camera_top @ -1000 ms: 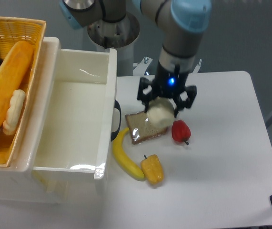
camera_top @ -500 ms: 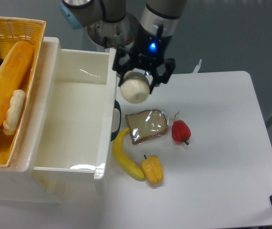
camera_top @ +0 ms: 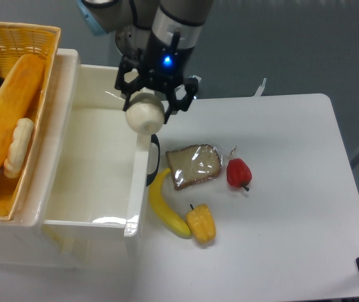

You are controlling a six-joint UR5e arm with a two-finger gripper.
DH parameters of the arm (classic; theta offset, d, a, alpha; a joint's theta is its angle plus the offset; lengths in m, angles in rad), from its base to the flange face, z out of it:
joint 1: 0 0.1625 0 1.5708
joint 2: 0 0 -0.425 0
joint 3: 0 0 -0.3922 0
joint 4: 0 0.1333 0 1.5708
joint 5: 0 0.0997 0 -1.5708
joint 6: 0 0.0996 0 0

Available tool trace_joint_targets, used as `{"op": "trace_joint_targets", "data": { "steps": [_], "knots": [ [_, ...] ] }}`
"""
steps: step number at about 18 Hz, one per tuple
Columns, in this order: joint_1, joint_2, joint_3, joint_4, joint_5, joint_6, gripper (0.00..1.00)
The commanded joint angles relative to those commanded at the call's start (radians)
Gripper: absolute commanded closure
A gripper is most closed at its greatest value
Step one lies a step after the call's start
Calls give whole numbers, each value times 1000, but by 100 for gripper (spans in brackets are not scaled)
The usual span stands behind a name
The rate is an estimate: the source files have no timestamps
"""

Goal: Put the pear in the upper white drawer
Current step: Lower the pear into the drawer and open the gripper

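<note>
while clamped in the tool (camera_top: pixel 145 112), pale cream roundish pear (camera_top: pixel 144 116), smooth, above drawer wall (camera_top: pixel 143 151)

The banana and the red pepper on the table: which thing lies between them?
In the camera view, a slice of bread in clear wrap lies between the banana and the red pepper. The yellow pepper sits lower, beside the banana's end.

setting: robotics lab | evidence: arm base (camera_top: pixel 149 38) bolted by white table (camera_top: pixel 280 189) (toy food scattered)
</note>
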Motion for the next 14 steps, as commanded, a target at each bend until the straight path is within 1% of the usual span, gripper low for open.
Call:
{"op": "trace_joint_targets", "data": {
  "steps": [2, 4, 6, 11, 14],
  "knots": [
    [-20, -18, 0, 2, 2, -2, 39],
    [-38, -21, -2, 2, 3, -2, 39],
    [-46, -25, -5, 2, 0, 2, 36],
    [-72, -40, -12, 5, 3, 2, 31],
    [-84, -48, -11, 5, 3, 3, 23]
  ]
}}
